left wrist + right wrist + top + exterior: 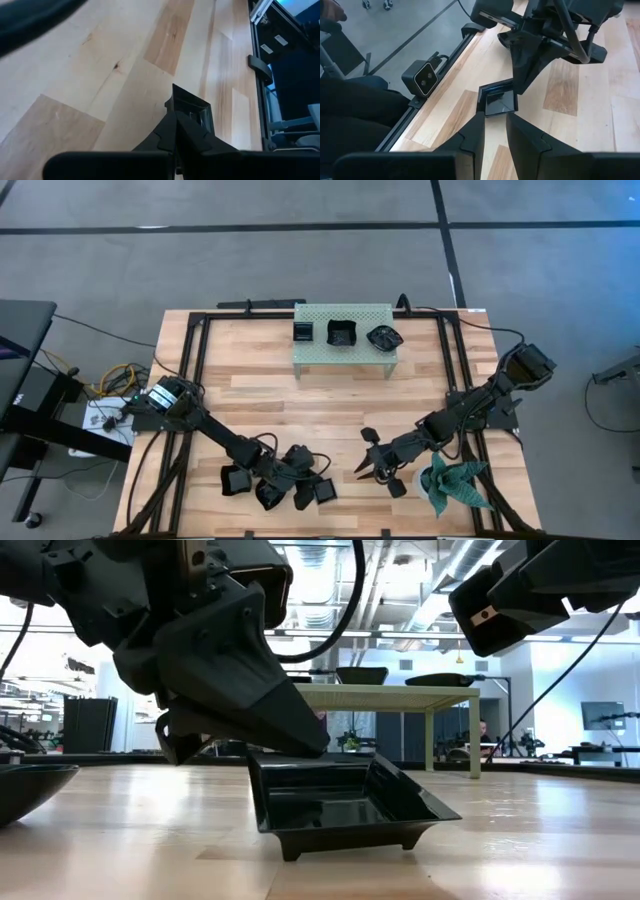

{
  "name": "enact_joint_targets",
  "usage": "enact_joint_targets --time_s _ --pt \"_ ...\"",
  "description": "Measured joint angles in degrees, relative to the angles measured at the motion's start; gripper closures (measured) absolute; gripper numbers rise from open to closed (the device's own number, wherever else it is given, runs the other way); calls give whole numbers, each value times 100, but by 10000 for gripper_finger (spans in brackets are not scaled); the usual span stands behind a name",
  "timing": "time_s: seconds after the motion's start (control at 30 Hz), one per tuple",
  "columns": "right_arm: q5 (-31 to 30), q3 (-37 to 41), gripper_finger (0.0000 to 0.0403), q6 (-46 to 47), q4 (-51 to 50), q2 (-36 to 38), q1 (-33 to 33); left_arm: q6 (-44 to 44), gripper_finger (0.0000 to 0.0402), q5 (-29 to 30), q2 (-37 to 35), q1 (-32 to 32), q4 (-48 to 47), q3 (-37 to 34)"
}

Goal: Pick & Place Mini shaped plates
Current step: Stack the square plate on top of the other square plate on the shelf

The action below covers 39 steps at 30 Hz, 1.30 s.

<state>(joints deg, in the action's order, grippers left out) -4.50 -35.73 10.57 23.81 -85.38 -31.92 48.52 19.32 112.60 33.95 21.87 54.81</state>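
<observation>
- Left gripper (300, 740): fingers clenched on near rim of glossy black square mini plate (340, 800), resting on pale wood desk (120, 840), front centre.
- Right gripper (494, 125): fingers parted, plate straight ahead, near; left arm nearer.

Glossy black square plate (345, 802); pale striped wood table (260, 395); green perforated shelf (345, 347).
</observation>
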Motion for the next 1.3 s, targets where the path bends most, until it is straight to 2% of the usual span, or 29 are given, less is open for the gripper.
enact_joint_targets --time_s 0.33,0.5,0.73,0.87,1.0,1.3 --pt "-2 0 327 0 0 0 0 -180 397 255 -8 -317 15 0" --pt "-1 0 327 0 0 0 0 -283 397 255 -258 -616 2 -7" --pt "0 0 327 -19 0 0 0 -1282 397 255 -1144 -1097 -2 -14" --pt "0 0 327 -42 0 0 -2 -1666 397 269 -1606 -1375 -460 -24" --pt "0 0 327 -44 -3 0 -2 -2040 397 632 -2068 -1661 -875 -28" --pt "0 0 327 -44 -2 0 17 -3312 397 1185 -3226 -2713 -916 -31"
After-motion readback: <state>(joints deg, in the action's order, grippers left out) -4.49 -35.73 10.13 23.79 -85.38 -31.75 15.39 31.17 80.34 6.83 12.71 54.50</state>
